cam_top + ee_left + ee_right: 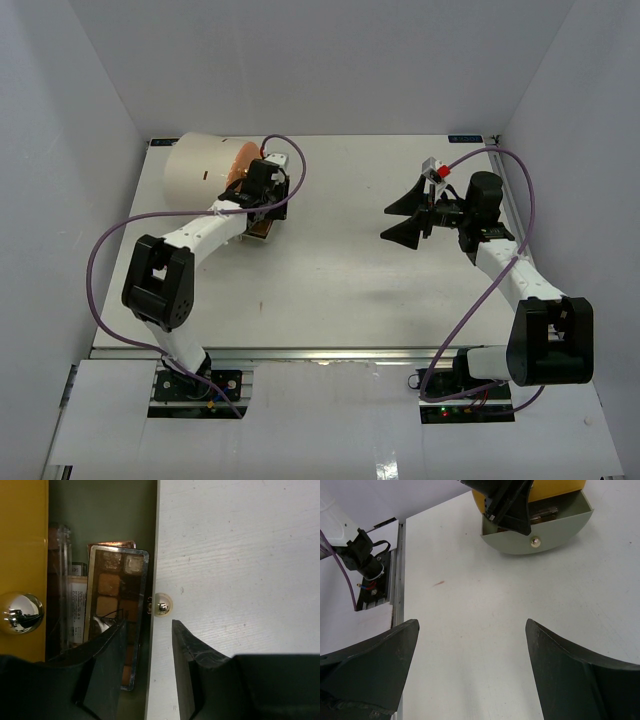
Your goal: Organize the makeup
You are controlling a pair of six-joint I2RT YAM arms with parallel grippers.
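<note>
A brown eyeshadow palette (117, 595) lies in the open drawer (536, 536) of the yellow-faced cylinder (205, 170). Beside it are a clear tube (62, 580) and a white labelled item (77, 602). The copper edge of another palette (112, 544) peeks out behind. My left gripper (149, 624) is open and straddles the drawer's front wall just below its small knob (162, 604). One finger hangs over the palette, the other over the table, and neither holds anything. Over bare table at the right, my right gripper (386, 223) stands wide open and empty.
The cylinder's yellow face (22, 540) carries a chrome knob (20, 612) right beside the drawer. White walls enclose the table (340, 290) on three sides. In the right wrist view a metal rail and the left arm's base (367, 565) sit at the table's edge.
</note>
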